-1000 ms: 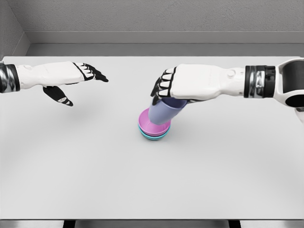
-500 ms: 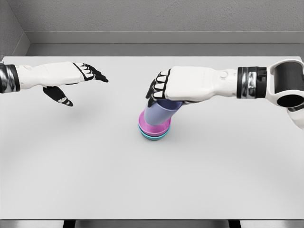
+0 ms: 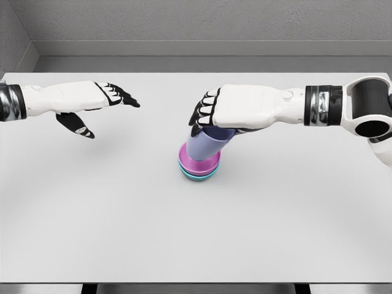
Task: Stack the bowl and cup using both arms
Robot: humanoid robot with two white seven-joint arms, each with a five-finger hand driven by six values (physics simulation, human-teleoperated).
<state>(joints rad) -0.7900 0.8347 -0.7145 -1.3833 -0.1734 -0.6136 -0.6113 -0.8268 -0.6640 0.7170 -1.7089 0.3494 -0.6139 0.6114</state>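
A pink bowl [image 3: 197, 163] sits nested in a teal bowl [image 3: 199, 177] near the middle of the white table [image 3: 122, 220]. A lavender cup [image 3: 205, 144] stands tilted in the pink bowl, its rim leaning up to the right. My right hand [image 3: 208, 116] reaches in from the right and is shut on the cup's upper part, hiding its rim. My left hand [image 3: 104, 104] hovers over the table's far left, well apart from the stack, fingers stretched out and holding nothing.
The table's far edge stops short of a grey wall [image 3: 196, 24]. The near table edge [image 3: 196, 283] runs along the bottom of the view.
The right hand and cup shifted slightly left and lower into the pink bowl over the last second; since half a second ago almost nothing moved. The left arm has stayed still.
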